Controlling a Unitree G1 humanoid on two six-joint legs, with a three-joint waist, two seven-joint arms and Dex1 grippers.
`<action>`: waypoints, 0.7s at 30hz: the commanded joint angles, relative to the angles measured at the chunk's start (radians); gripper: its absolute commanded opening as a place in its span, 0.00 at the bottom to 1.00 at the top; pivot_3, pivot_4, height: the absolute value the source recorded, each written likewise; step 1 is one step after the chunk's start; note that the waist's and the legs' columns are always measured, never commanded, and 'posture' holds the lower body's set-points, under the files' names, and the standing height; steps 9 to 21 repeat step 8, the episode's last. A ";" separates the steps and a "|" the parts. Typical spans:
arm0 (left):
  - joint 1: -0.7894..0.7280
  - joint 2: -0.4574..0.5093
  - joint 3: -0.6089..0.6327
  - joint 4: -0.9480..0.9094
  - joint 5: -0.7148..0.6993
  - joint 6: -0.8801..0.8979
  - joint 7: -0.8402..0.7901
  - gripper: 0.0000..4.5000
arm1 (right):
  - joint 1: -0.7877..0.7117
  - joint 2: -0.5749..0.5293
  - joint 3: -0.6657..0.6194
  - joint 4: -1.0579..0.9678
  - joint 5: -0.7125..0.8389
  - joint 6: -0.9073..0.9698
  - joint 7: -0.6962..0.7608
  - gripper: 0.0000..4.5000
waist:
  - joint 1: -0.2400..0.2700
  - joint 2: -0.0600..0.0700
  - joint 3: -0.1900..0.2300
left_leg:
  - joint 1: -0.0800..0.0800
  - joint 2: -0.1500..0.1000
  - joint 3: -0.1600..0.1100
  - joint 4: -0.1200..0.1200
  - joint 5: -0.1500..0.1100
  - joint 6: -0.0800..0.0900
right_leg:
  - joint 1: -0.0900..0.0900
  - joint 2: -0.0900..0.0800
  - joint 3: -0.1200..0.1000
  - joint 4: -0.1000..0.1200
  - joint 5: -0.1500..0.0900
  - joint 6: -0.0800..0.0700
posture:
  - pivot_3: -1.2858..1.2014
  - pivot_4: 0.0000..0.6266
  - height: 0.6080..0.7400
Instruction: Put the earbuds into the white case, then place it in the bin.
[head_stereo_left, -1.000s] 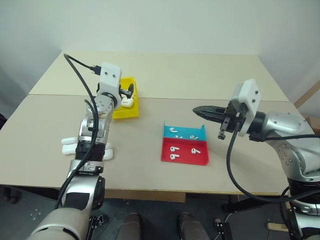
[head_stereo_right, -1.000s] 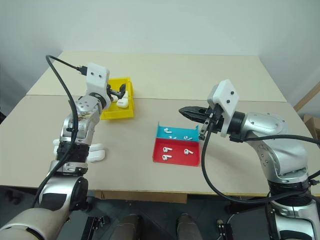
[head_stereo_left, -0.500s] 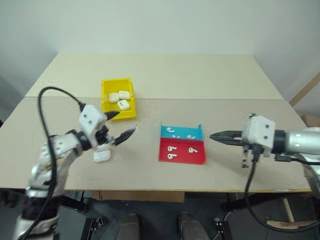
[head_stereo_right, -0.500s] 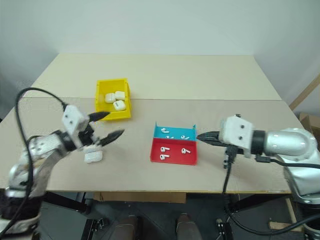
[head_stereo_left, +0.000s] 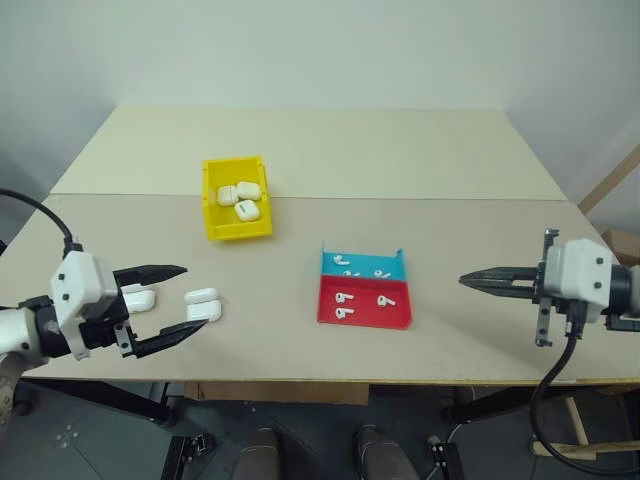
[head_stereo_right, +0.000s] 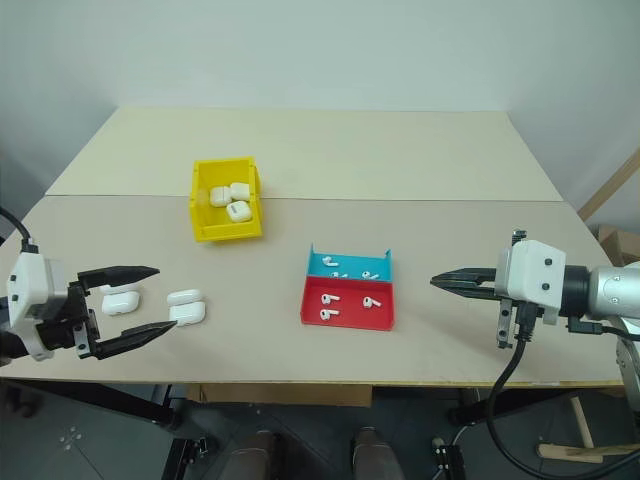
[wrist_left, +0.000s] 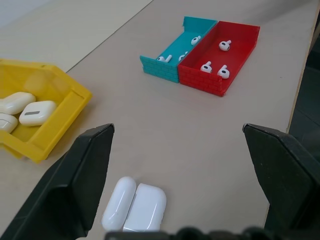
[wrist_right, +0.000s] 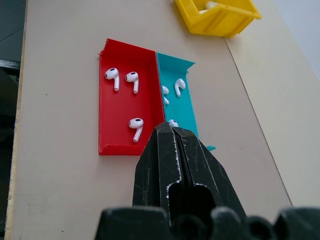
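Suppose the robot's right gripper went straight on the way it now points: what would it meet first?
Probably the red and blue tray. The shut right gripper points across the table at its near edge, the blue half most likely, though its height above the table is hard to judge.

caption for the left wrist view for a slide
Open left gripper above a white case, with the yellow bin and earbud tray beyond.

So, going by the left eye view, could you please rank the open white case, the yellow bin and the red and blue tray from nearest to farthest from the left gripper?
1. Open white case, on the table just beyond the left gripper.
2. Yellow bin, farther back on the table.
3. Red and blue tray, off toward the robot's right.
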 joint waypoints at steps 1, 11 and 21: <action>0.000 0.016 0.024 -0.030 -0.003 -0.010 0.012 0.99 | -0.025 -0.017 -0.039 -0.012 0.036 -0.023 0.010 0.00 | 0.000 0.000 0.000 | 0.000 0.000 0.000 0.000 0.000 0.000 | 0.000 0.000 0.000 0.000 0.000 0.000 | 0.52 0.24 1.00; -0.004 0.029 0.014 -0.025 -0.012 -0.009 -0.004 0.99 | -0.028 -0.023 -0.035 -0.022 0.037 -0.020 0.011 0.00 | 0.000 0.000 0.000 | 0.000 0.000 0.000 0.000 0.000 0.000 | 0.000 0.000 0.000 0.000 0.000 0.000 | 0.52 0.24 1.00; -0.004 0.029 0.014 -0.025 -0.012 -0.009 -0.004 0.99 | -0.028 -0.023 -0.035 -0.022 0.037 -0.020 0.011 0.00 | 0.000 0.000 0.000 | 0.000 0.000 0.000 0.000 0.000 0.000 | 0.000 0.000 0.000 0.000 0.000 0.000 | 0.52 0.24 1.00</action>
